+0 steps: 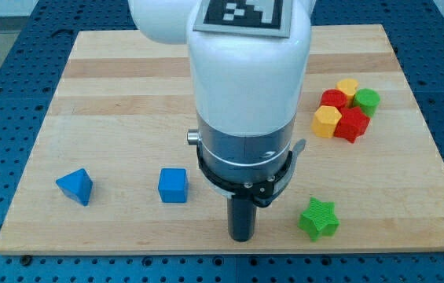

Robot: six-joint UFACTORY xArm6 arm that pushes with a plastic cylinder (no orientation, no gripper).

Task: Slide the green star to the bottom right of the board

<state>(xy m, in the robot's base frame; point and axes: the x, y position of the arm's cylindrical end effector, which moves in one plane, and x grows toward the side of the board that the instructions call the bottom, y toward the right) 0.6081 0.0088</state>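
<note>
The green star [318, 218] lies near the desk's [111, 79] bottom edge, toward the view's right, but not yet in the corner: bare wood remains between it and the board's right edge. My tip [242, 237] stands just beside it at the star's nine o'clock, apart from it by a narrow strip of wood, with no contact that I can make out. That placement makes sense for the job, since a push from nine o'clock would send the star toward three o'clock, along the bottom edge and into the bottom right corner.

The tool is a plain dark rod with nothing to open or close (so it holds nothing and can only shove). The arm's white body and grey collar rise above it and hide the middle of the desk.

At the tip's nine o'clock sits a blue cube [173, 185], and farther the same way a blue triangular block [75, 186]; both are well apart from the star and out of the likely path. Up at the star's one o'clock is a tight cluster: a yellow block [348, 86] at the top, a green cylinder [368, 100], a red block [333, 100], a yellow hexagonal block [326, 121] and a red star-like block [353, 124], touching or nearly so. They sit well clear of the bottom edge, so I judge that a straight push should not disturb them.
</note>
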